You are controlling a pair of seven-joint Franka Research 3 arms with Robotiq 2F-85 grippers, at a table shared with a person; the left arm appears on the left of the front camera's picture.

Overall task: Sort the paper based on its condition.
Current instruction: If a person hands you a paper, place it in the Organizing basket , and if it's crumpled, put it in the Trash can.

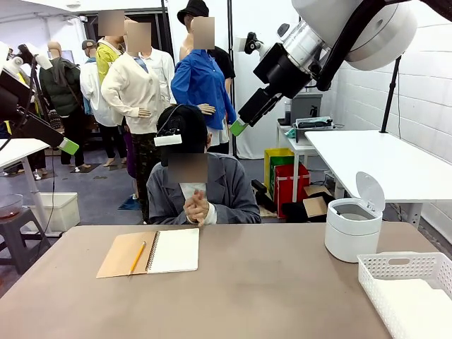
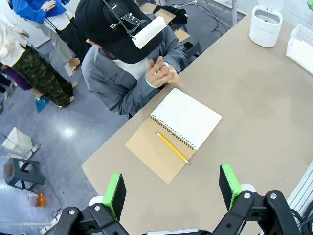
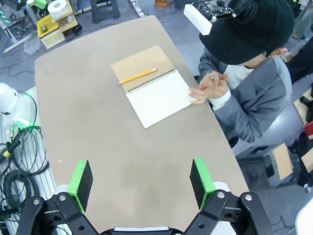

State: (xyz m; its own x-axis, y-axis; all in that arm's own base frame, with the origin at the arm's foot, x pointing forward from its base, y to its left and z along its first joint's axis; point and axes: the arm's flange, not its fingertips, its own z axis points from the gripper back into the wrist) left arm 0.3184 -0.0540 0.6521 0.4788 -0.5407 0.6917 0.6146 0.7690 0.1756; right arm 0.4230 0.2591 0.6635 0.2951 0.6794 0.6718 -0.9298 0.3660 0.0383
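Your left gripper [image 2: 173, 188] and right gripper [image 3: 142, 181]: jaws spread, empty, high above the table [image 1: 282, 282]. Paper [image 1: 175, 250]: white page bound in the open notebook [image 1: 116, 258] near the person [image 1: 226, 194], pencil [image 1: 138, 257] on its cover.

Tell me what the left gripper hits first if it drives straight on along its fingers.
Probably the open notebook with the pencil on it, straight ahead of the left gripper. Nothing stands in between, though depth is unclear.

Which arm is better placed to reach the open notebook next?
Probably the left: the notebook lies on the left half of the table, and the left end effector hangs open above that side.
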